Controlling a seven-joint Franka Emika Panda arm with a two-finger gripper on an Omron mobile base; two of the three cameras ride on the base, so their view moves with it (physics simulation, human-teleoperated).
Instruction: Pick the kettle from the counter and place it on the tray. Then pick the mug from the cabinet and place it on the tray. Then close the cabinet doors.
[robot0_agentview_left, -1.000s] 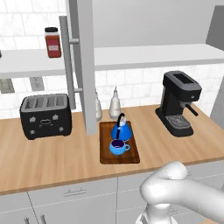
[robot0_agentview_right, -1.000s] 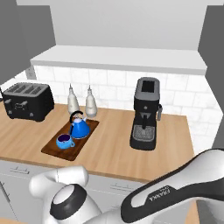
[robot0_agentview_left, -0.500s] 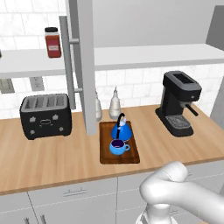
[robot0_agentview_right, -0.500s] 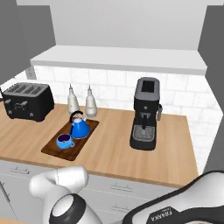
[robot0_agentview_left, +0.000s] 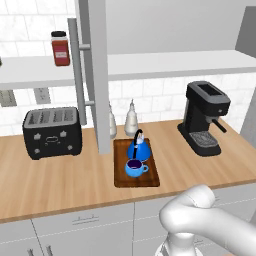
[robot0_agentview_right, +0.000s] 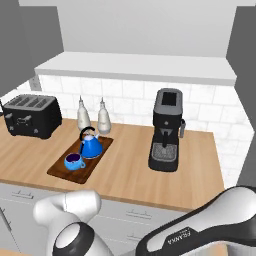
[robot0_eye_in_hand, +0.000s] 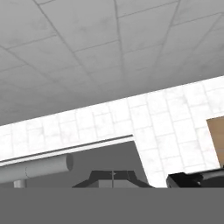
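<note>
- Kettle (robot0_agentview_left: 138, 148) stands upright at the back half of the tray (robot0_agentview_left: 120, 177), its black arched handle up; from how it sits, the first step of the task looks done.
- Mug (robot0_agentview_left: 134, 168) sits on the same tray just in front of the kettle, very close to it, with its loop handle pointing toward the coffee machine (robot0_agentview_left: 204, 117); the second step also reads as complete.
- The tray lies on the counter (robot0_agentview_left: 65, 180), between the toaster (robot0_agentview_left: 51, 132) and the coffee machine, with two white bottles (robot0_agentview_right: 93, 116) right behind it by the tiled wall.
- What is left is the cabinet doors. One door (robot0_agentview_left: 94, 75) stands swung out toward the camera in the left base view, edge-on, its long silver bar handle (robot0_agentview_left: 77, 70) facing left; the white shelf (robot0_agentview_left: 165, 64) behind it is exposed, with a red jar (robot0_agentview_left: 60, 48) on its left part. A second grey panel (robot0_agentview_right: 244, 95) shows at the right edge of the right base view.
- The cabinet (robot0_agentview_right: 135, 25) therefore appears open on both sides.
- The gripper (robot0_eye_in_hand: 113, 180) is fully closed and holds nothing; the hand view looks up at tiled wall and a grey bar, so I judge that it is near a door handle but cannot tell whether it touches it.
</note>
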